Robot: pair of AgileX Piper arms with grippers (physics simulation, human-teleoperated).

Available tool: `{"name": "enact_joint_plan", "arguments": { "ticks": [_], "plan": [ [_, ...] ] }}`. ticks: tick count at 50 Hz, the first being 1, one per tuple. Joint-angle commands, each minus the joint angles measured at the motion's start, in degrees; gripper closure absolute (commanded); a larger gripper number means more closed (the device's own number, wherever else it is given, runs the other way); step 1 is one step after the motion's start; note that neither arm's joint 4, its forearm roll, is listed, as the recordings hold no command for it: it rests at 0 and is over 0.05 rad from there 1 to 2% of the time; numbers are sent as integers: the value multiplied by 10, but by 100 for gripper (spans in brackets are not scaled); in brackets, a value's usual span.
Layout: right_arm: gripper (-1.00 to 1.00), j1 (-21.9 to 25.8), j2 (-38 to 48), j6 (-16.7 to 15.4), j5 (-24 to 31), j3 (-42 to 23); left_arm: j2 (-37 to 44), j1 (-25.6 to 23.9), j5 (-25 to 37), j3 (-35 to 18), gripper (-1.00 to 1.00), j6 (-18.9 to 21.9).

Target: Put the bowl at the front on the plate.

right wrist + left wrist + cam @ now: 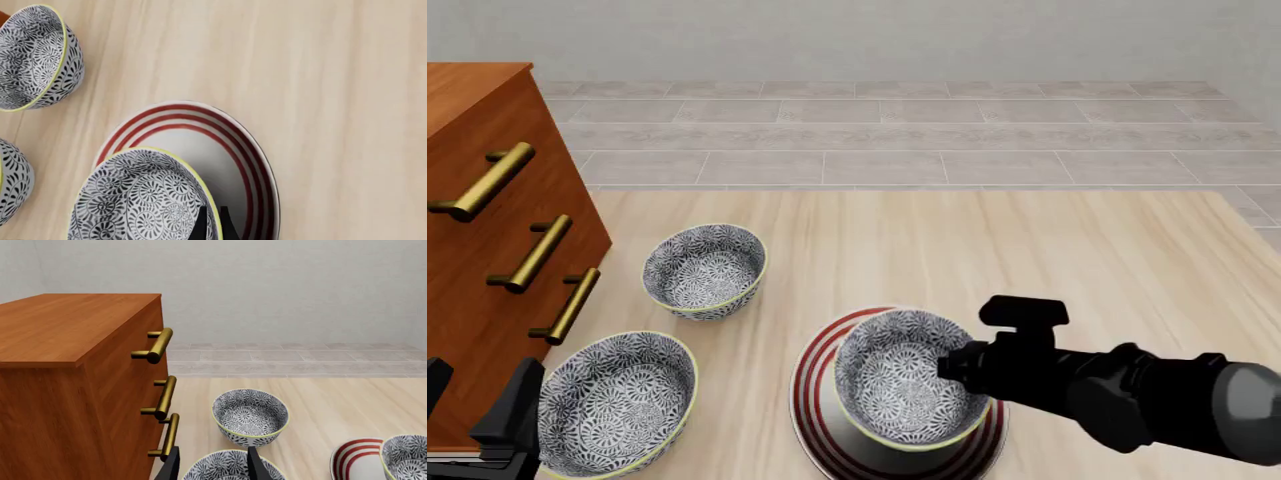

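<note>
The bowl point(910, 391) sits over the plate point(814, 400), and the right gripper point(211, 225) has its fingers pinching the bowl's rim. The left gripper point(212, 464) hangs by the drawers point(487, 250), fingers spread, above a second bowl point(614, 400) on the bench point(1028, 250).

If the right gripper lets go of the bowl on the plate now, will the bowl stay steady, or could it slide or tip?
The bowl looks rigid and glazed, so it probably slides easily on the smooth plate. It sits toward one side of the plate in the right wrist view, so a nudge might shift it onto the rim. It is deep with a narrower base, so it could rock. The right gripper pinches its rim.
</note>
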Motion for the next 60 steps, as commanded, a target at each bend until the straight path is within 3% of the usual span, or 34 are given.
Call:
{"name": "enact_joint_plan", "arguments": {
  "ticks": [1,18,19,43,60],
  "plan": [
    [100,5,4,1,0,-3,0,0,0,0,-100,0],
    [100,12,20,5,-20,9,0,0,0,0,-100,0],
    [-100,13,20,3,-19,9,0,0,0,0,-100,0],
    [-100,18,7,-5,-2,4,0,0,0,0,-100,0],
    [-100,-5,-46,-43,81,-43,0,0,0,0,-100,0]
  ]
}}
